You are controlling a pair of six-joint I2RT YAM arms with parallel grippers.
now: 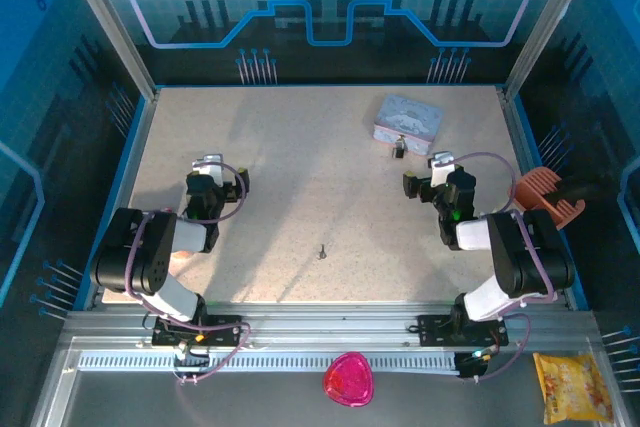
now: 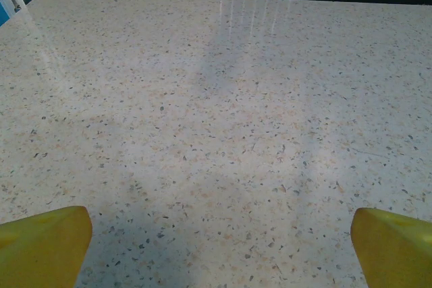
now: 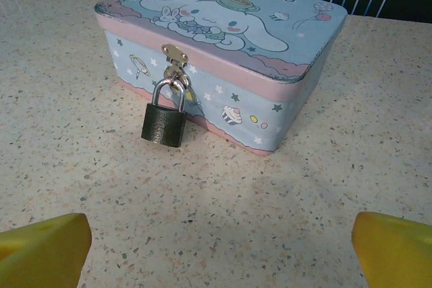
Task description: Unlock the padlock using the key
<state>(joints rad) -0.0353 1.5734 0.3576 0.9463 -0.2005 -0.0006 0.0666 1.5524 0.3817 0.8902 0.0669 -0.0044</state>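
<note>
The padlock is small, with a dark body and a silvery shackle, and it hangs from the hasp of the pale blue cartoon tin. From above, the padlock sits at the tin's near side. The key lies alone on the table, near the middle front. My right gripper is open, its yellow fingertips wide apart, a short way in front of the padlock. On the left side of the table my left gripper is open over bare tabletop, with its fingertips wide apart.
The speckled table is walled at the back and sides. Off the table lie an orange-brown object at the right, a pink object and a yellow packet at the front rail.
</note>
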